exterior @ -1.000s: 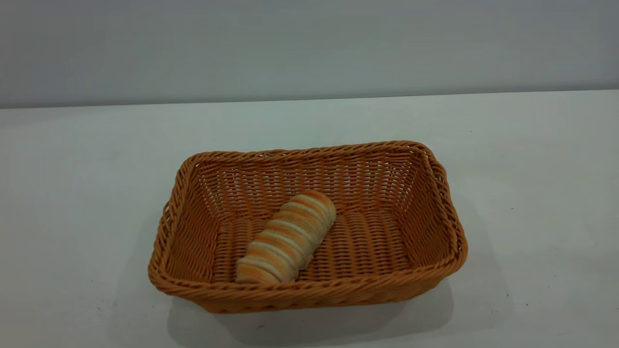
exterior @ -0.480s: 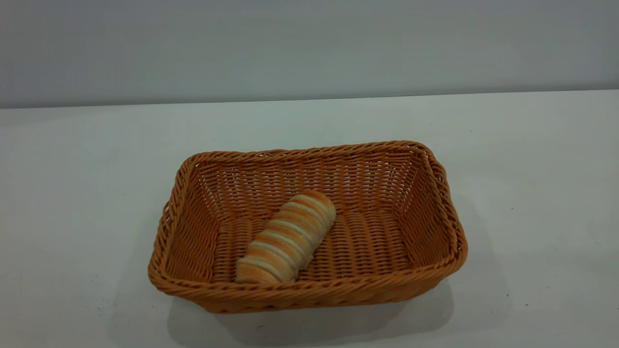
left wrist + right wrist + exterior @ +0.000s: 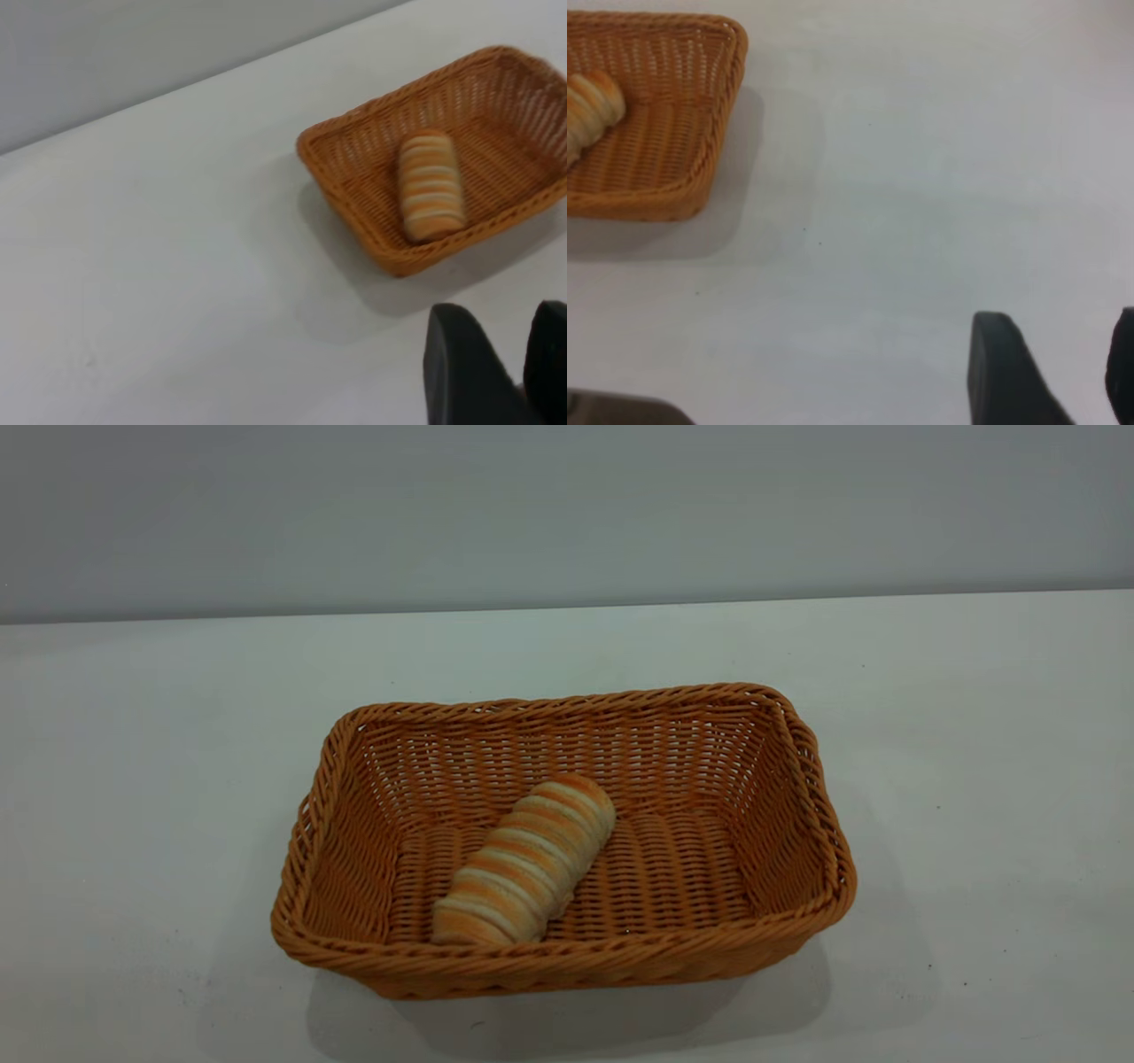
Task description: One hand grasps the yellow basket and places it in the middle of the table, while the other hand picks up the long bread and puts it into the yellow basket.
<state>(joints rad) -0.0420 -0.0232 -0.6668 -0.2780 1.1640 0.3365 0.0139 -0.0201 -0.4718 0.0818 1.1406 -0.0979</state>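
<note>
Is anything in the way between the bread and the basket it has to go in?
No. The long bread already lies inside the yellow basket, on its woven floor. The left gripper and right gripper are both off over bare table, holding nothing.

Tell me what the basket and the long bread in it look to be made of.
The yellow basket: woven wicker-style strands, orange-tan, with a braided rim; natural or plastic, the look leaves it open. The long bread: pale cream, matte, with golden-orange crosswise ridges; it looks like baked dough, but could be a replica.
</note>
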